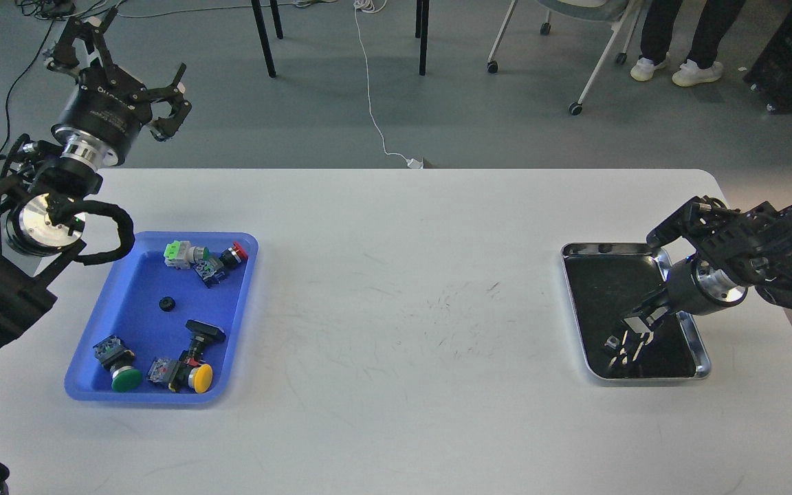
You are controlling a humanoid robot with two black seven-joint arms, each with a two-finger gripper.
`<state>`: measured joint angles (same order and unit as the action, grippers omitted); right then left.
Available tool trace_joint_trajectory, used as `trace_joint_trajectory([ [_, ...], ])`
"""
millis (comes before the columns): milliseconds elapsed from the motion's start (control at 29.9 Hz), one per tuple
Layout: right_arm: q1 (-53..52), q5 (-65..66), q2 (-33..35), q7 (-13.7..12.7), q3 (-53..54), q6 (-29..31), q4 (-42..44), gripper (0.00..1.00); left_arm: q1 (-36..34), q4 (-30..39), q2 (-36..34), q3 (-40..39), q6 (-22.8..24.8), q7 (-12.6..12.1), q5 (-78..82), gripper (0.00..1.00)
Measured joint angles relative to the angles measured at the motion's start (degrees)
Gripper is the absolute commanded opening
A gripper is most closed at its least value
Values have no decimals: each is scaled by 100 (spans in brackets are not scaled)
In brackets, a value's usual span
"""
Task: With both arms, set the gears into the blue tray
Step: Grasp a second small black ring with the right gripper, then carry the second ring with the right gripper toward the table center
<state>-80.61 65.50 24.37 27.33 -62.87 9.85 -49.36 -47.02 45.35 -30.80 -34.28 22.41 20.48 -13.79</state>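
The blue tray [136, 275] lies at the table's left. One small black gear [166, 304] rests on its floor, among several coloured push-button switches. My left gripper [129, 72] hangs high beyond the table's back left corner, well away from the tray, its claw fingers spread open and empty. My right gripper [633, 323] reaches down into the shiny steel tray [702, 357] at the right. Its dark fingers blend with the tray's dark inside, so I cannot tell if they hold anything. No other gear shows.
Push buttons with green [125, 379], yellow [201, 377] and red [238, 253] caps crowd the blue tray's near and far ends. White tabletop stretches between the two trays. Chair legs, a white cable and a person's feet stand on the floor beyond the table.
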Motion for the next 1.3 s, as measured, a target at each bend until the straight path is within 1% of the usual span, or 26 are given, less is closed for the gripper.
trace_joint_trajectory([
  [100, 19, 0, -24, 0, 16, -1, 17, 43, 0, 0, -19, 0, 1, 0, 0, 98],
  [167, 25, 1, -27, 0, 25, -6, 21, 40, 0, 0, -20, -3, 2, 0, 0, 98],
  [234, 29, 3, -27, 0, 28, -9, 21, 33, 0, 0, -21, -7, 2, 0, 0, 98],
  [301, 34, 5, -24, 0, 29, -12, 20, 23, -1, 0, -21, -8, 2, 0, 0, 98],
  [368, 35, 8, -5, 1, 29, -22, 14, 16, -1, 0, -22, -9, 2, 0, 0, 98],
  [435, 36, 13, 17, 6, 29, -34, 8, 13, -5, 5, -23, -9, 2, 0, 0, 98],
  [769, -129, 44, 48, 51, 29, -183, -108, 11, -16, 17, -29, -102, 1, 0, 0, 98],
  [869, -506, 35, 29, 38, 125, -237, -528, 11, -19, 25, -32, -105, 1, 0, 4, 98],
  [1003, -1127, -41, -29, -15, 509, -276, -1401, 11, -19, 24, -32, -105, 1, 0, 8, 98],
  [1070, -1312, -179, -204, -20, 608, -283, -1656, 11, -19, 27, -28, -103, 0, 0, 8, 98],
  [1170, -1391, -532, -631, -15, 667, -350, -1782, 11, -20, 42, -23, -98, -2, 0, 9, 98],
  [1304, -1213, -997, -1341, 22, 724, -727, -1673, 11, -28, 45, -28, -96, -2, -22, 9, 98],
])
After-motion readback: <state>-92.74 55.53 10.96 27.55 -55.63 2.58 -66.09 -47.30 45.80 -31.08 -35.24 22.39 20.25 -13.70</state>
